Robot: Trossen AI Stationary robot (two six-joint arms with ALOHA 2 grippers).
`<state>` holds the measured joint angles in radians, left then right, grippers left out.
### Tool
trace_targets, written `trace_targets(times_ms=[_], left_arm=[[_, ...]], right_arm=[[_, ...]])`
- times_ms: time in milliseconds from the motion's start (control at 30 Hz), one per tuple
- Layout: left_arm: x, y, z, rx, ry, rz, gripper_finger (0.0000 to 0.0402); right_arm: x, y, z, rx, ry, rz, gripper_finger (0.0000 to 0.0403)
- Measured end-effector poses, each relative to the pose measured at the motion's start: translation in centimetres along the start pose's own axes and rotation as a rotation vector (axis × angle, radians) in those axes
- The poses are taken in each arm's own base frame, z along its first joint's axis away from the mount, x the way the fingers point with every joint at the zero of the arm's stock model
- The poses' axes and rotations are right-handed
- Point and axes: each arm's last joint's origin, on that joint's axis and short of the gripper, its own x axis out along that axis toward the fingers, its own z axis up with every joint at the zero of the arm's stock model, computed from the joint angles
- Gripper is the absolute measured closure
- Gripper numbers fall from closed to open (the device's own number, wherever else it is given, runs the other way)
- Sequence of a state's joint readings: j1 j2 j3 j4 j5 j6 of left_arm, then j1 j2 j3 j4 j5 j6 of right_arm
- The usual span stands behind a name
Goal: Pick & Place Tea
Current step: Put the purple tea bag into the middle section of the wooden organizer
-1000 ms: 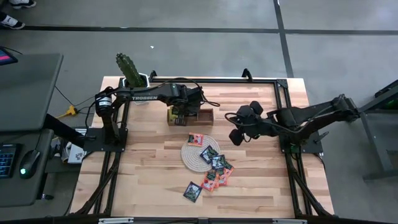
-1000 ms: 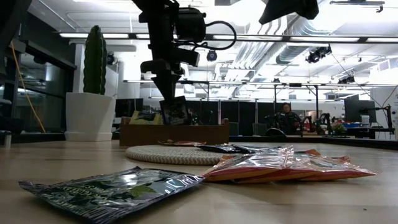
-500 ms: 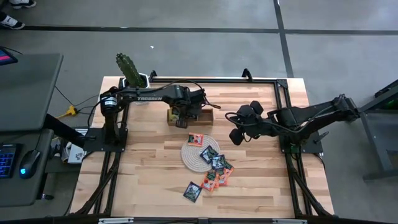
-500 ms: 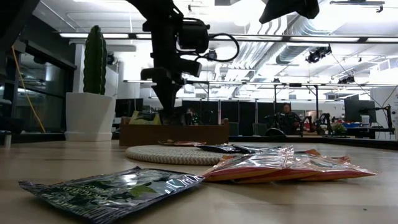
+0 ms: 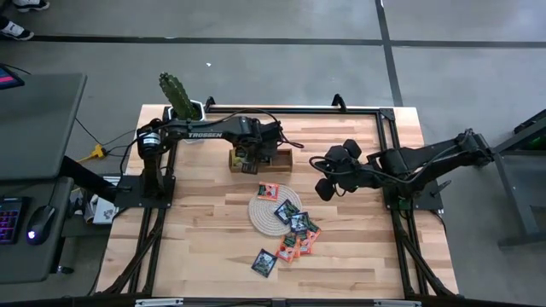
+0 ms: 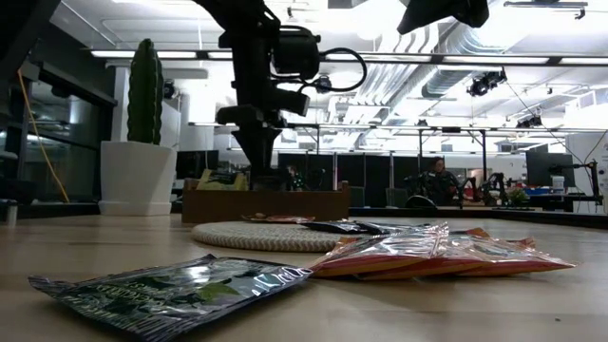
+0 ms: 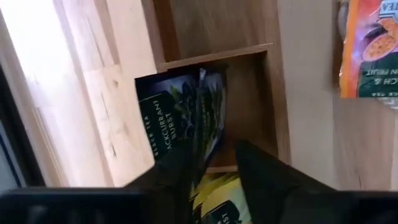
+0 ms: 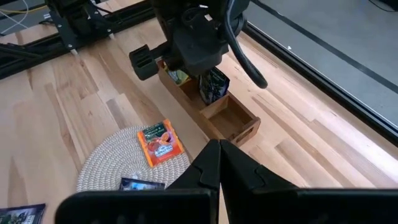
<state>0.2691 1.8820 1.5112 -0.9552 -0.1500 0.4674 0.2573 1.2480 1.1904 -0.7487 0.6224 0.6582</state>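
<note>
- I have the left pincer (image 5: 248,157) down over the wooden tray (image 5: 281,161), at its middle compartment.
- A dark blue-black sachet (image 7: 180,118) stands on edge in that compartment, just ahead of my left fingers (image 7: 261,168); they are parted, one on each side of its lower edge, and I cannot tell if they touch it.
- A yellow-green sachet (image 7: 214,202) lies in the next compartment, under the fingers.
- The right pincer (image 5: 323,186) hangs shut beside the tray, holding nothing.
- An orange-red sachet (image 5: 269,191) lies on the round mat (image 5: 258,213) near the tray; the other sachets (image 5: 297,234) spread from the mat's far side onto the worktop (image 5: 205,222).
</note>
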Motion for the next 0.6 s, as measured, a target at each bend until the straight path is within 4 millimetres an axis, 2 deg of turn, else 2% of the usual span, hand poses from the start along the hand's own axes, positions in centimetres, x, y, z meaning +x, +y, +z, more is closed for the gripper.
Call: trace_targets(times_ms=[133,233,433,600], left_arm=[[-0.2,0.1,-0.2,0.012,0.043,0.040,0.0231],[-1.5,0.6,0.1,0.051,0.066,0.089,0.0207],[-5.1,2.2,1.4,0.059,0.027,0.219,0.0197],[-7.7,2.6,1.5,0.050,0.012,0.217,0.0197]], right_arm=[[0.0,0.0,0.0,-0.003,0.004,-0.001,0.0402],[0.0,0.0,-0.1,-0.004,0.011,0.005,0.0403],[0.1,0.1,-0.2,-0.003,0.026,0.014,0.0403],[0.0,0.0,-0.5,0.008,0.067,0.019,0.0403]])
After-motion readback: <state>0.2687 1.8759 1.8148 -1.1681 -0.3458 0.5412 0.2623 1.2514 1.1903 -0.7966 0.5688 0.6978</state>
